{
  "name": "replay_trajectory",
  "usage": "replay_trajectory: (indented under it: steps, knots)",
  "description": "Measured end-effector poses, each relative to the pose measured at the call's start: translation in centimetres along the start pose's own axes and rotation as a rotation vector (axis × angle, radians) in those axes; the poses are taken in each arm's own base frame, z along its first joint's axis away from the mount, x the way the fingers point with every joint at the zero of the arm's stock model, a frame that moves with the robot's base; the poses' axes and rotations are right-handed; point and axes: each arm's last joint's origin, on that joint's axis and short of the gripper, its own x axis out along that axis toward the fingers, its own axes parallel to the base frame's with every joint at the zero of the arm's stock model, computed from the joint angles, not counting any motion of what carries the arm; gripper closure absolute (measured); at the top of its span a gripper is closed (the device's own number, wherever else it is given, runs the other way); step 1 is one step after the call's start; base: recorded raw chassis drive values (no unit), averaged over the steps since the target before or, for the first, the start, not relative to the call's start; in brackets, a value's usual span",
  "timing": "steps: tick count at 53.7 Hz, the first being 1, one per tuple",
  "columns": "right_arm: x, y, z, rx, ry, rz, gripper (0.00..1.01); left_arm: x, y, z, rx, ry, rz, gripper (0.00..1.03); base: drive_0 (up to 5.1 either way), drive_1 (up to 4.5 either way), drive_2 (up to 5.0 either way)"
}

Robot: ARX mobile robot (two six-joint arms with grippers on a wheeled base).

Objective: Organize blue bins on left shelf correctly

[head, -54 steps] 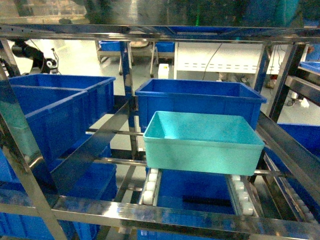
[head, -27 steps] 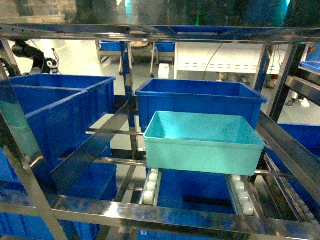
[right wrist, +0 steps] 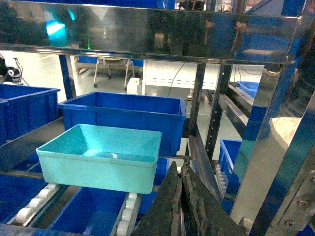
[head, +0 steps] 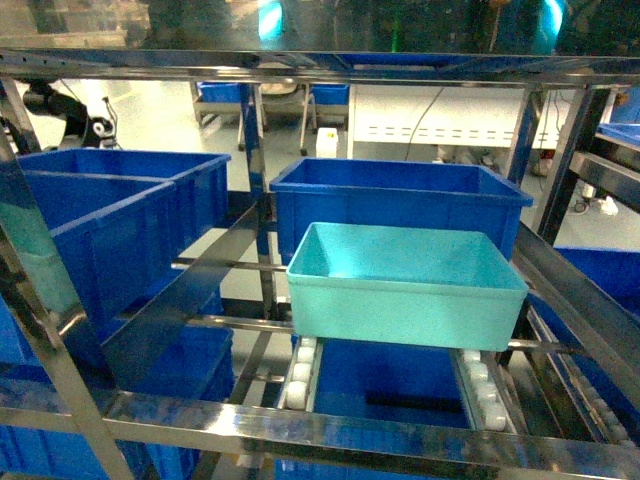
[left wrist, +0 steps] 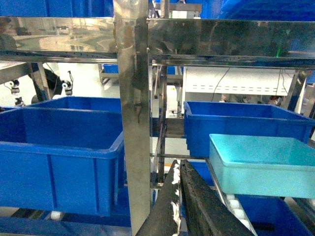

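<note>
**Q:** Behind the steel rail at the front of the left shelf (head: 300, 425), what stands, reading left to right?

**A:** Left of the pale turquoise bin (head: 405, 285) are two big royal-blue crates (head: 110, 215), one behind the other. The bin itself sits on the white roller tracks (head: 300, 372), upright and empty. Another royal-blue crate (head: 400, 195) stands just behind it, and more blue crates lie on the level below.

**Q:** Where are the arms?

**A:** Neither shows in the head view. Each wrist camera shows its own pincer low in the picture, on the near side of the shelf and well apart from the bin. The left gripper (left wrist: 180, 196) has its fingers pressed together, holding nothing. The right gripper (right wrist: 180, 196) is the same: fingers together, empty.

**Q:** What step is this?

**A:** Likely the approach; the bin is not yet touched.

**Q:** What does the next move call for?

**A:** Probably spreading the fingers, reaching over the front rail, and taking the bin's thin rim or pushing its wall along the rollers.
</note>
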Motion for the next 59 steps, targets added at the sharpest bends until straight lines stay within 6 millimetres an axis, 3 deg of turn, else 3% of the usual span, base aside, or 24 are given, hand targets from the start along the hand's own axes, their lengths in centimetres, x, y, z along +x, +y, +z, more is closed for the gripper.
replay_trajectory:
  steps: [15, 32, 35, 51, 53, 59]
  knots:
    - [-0.7, 0.0, 0.0, 0.0, 0.0, 0.0, 0.99, -1.3, 0.0, -0.3, 0.0, 0.013, 0.0, 1.01, 0.0, 0.0, 0.0]
    - [-2.0, 0.0, -0.7, 0.0, 0.055, 0.001, 0.99, -1.3, 0.0, -0.4, 0.0, 0.016, 0.001, 1.01, 0.0, 0.0, 0.0]
    - [-2.3, 0.0, -0.2, 0.0, -0.006, 0.0, 0.99, -1.3, 0.0, -0.4, 0.0, 0.016, 0.0, 1.01, 0.0, 0.0, 0.0]
    - [-2.3, 0.0, -0.3, 0.0, 0.011, 0.0, 0.99, -1.3, 0.0, -0.4, 0.0, 0.015, 0.0, 1.01, 0.0, 0.0, 0.0]
    - [-2.3, 0.0, -0.3, 0.0, 0.011, 0.0, 0.94, -1.3, 0.0, -0.4, 0.0, 0.015, 0.0, 0.97, 0.0, 0.0, 0.0]
    - [-2.3, 0.0, -0.3, 0.0, 0.011, 0.0, 0.68, -1.3, 0.0, -0.4, 0.0, 0.016, 0.0, 0.72, 0.0, 0.0, 0.0]
